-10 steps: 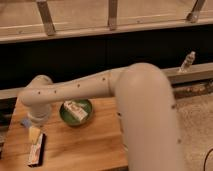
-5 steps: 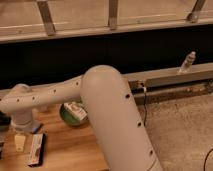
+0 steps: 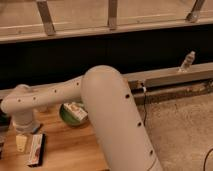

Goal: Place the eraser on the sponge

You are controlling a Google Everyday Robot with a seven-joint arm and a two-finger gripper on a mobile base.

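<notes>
Camera view shows my jaws standing wide, low over the worktop (image 3: 70, 150), with the eraser (image 3: 36, 149) lying just beside at their 3 o'clock.

Worktop (image 3: 75, 150), left edge: eraser (image 3: 36, 149) lying front to back, claw (image 3: 20, 142) just left of it. Behind, to the right: plate (image 3: 64, 117) with carton (image 3: 76, 110) on it. Bottle (image 3: 187, 61) on ledge (image 3: 165, 76), far right.

Counting across: one robot arm (image 3: 105, 100). One gripper (image 3: 20, 141), low at the far left, just beside the eraser. One eraser (image 3: 36, 149). One green plate (image 3: 66, 118). One white carton (image 3: 76, 111). One bottle (image 3: 187, 61) at the back. One wooden table (image 3: 75, 152). Three metal posts (image 3: 112, 15) up top.
</notes>
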